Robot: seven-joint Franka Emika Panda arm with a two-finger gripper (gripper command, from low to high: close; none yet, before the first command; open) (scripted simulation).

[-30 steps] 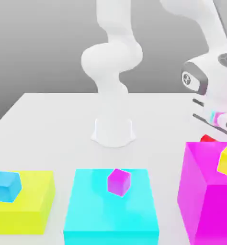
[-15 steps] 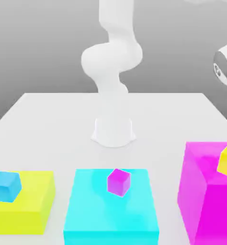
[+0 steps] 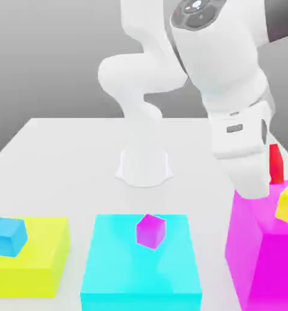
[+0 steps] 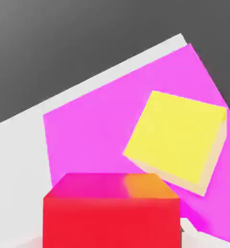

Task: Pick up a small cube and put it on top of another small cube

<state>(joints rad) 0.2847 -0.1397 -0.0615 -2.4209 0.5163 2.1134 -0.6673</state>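
The biggest worry is the big magenta block [image 3: 256,255] at the exterior view's right: its top stands higher than the yellow slab [image 3: 46,249] and the cyan slab [image 3: 140,261] on the tabletop [image 3: 67,152], and my arm [image 3: 231,91] hangs right over its far edge, so a careless descent could drive my wrist or the load into that edge instead of clearing it. Next comes the yellow cube [image 4: 177,138] sitting on the magenta top, which I judge to be the likely landing spot; it lies skewed relative to what I carry, and if I set down without squaring up, the load could land on a corner, tip and slide off, or shove the yellow cube towards the block's edge. Letting go too high would also let it bounce away. My hand [image 3: 269,176] is closed on the red cube [image 4: 111,208], which sits directly beneath the hand and is gripped between its fingers; in the exterior view it peeks out as a red sliver behind my wrist, above the far side of the magenta block. From the hand view the red cube is beside the yellow cube, not over it, and apart from it, so I think a sideways shift is needed before lowering. The purple cube [image 3: 150,231] on the cyan slab and the blue cube [image 3: 8,237] on the yellow slab are well away to the left and at no risk.
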